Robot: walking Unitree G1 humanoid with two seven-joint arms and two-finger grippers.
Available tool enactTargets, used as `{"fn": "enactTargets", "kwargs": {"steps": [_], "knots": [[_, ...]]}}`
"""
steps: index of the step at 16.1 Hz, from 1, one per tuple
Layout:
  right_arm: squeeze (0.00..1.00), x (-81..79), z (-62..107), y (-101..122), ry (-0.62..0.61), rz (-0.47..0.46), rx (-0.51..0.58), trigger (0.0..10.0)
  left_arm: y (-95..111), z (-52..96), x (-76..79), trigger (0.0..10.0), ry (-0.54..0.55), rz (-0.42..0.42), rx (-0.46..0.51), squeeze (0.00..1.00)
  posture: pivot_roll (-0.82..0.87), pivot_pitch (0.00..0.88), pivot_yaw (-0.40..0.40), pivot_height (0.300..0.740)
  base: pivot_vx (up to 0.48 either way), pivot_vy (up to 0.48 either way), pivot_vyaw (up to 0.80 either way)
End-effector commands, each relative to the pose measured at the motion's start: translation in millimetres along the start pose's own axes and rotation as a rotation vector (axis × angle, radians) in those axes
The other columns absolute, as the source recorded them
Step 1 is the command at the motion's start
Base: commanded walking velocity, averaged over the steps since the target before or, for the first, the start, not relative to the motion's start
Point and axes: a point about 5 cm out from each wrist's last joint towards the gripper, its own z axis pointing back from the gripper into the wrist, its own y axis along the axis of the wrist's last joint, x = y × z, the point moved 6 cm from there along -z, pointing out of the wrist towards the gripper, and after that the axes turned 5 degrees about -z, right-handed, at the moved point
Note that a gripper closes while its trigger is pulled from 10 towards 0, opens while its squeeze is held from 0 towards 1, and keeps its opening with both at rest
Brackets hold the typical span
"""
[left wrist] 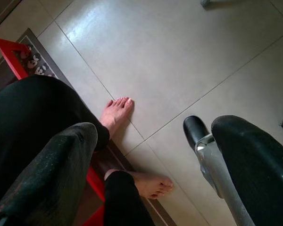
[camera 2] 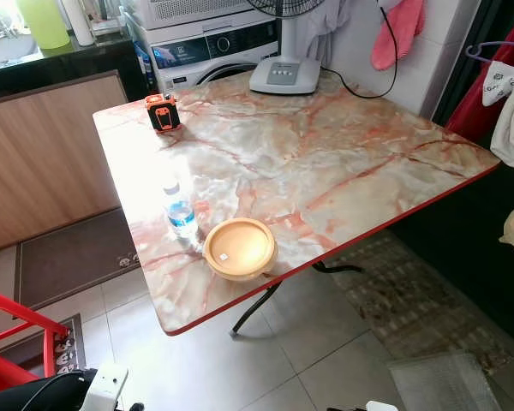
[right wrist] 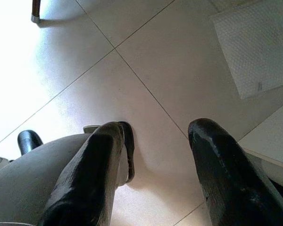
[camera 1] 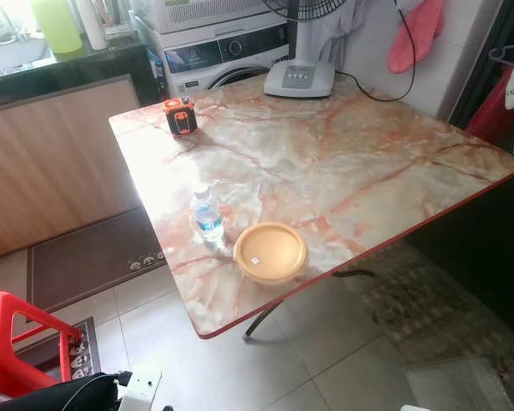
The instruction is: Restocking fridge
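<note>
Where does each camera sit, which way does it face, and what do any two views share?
Eye views: head, looking down at the marble table with water bottle and yellow bowl.
Left wrist: aimed at the floor; left hand, open, above a person's bare feet.
Right wrist: aimed at the floor; right hand, open.
Both wrists share tiled floor.

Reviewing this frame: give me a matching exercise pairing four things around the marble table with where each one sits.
Things:
1. water bottle
2. yellow bowl
3. orange and black device
4. fan base

Places:
A. far edge of the table, in front of the washing machine
B. near edge, right of the bottle
C. far left corner
D. near edge, left of the bowl

Pairs: 1-D, 2-B, 3-C, 4-A
</note>
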Motion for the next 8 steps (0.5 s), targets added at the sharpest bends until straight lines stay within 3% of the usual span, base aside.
{"fn": "enactTargets", "kwargs": {"steps": [1, 2, 8], "knots": [[0.0, -0.4, 0.8, -5.1, 0.006, 0.004, -0.016, 10.0, -5.7, 1.2, 0.4, 10.0, 0.0, -0.004, -0.012, 0.0, 0.0, 0.0, 0.0, 0.74, 0.0, 0.0, 0.0], [0.0, -2.6, 1.7, -9.1, 0.014, -0.016, -0.016, 10.0, -9.1, 2.3, 2.4, 10.0, -0.017, -0.012, -0.014, 0.0, -0.11, 0.0, 0.043, 0.74, 0.0, 0.0, 0.0], [0.0, -5.5, 3.2, -14.4, 0.025, -0.046, -0.012, 10.0, -14.1, 4.0, 5.0, 10.0, -0.04, -0.023, -0.015, 0.0, -0.11, 0.0, 0.043, 0.74, 0.0, 0.0, 0.0]]}}
